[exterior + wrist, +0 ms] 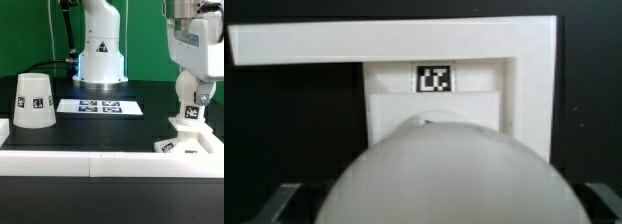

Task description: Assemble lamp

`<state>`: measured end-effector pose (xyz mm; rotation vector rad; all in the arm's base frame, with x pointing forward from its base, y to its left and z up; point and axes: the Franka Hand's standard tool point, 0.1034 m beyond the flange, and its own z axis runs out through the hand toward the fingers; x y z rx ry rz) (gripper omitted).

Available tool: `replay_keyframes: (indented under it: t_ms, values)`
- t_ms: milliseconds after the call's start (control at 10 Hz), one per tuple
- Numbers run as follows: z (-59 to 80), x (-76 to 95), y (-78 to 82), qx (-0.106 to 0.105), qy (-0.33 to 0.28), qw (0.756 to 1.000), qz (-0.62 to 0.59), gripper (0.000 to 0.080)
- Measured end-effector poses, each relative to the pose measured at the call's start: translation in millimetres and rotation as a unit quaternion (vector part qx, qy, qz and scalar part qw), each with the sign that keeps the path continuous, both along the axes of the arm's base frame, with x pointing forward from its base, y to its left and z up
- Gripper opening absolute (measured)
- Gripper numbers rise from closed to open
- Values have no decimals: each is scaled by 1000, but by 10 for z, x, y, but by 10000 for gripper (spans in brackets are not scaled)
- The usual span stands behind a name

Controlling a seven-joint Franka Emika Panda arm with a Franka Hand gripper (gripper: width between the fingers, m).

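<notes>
My gripper [191, 100] stands at the exterior view's right, shut on the round white bulb [189, 117]. It holds the bulb upright on or just above the flat white base block [178, 145]; contact is hidden. In the wrist view the bulb [438, 165] fills the foreground between my dark fingers [285, 203]. The base block [434, 100] with its tag lies beyond the bulb. My gripper's midpoint [438, 208] is covered by the bulb. The tapered white shade [36, 100] stands mouth down at the exterior view's left, far from the gripper.
A white rail [90, 160] runs along the table's front and turns up at the right; its corner [402, 42] wraps the base block in the wrist view. The marker board [100, 105] lies in the middle in front of the robot's pedestal [102, 55].
</notes>
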<state>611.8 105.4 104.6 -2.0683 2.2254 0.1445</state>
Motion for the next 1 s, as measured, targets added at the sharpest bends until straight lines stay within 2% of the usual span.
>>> replay_keyframes:
  t_ms: [100, 500, 700, 1000]
  values:
    - [-2, 2, -10, 6, 5, 999, -45, 576]
    - [3, 24, 30, 10, 10, 991, -130, 576]
    - [2, 13, 36, 7, 7, 997, -74, 687]
    - [53, -24, 37, 5, 7, 997, 81, 698]
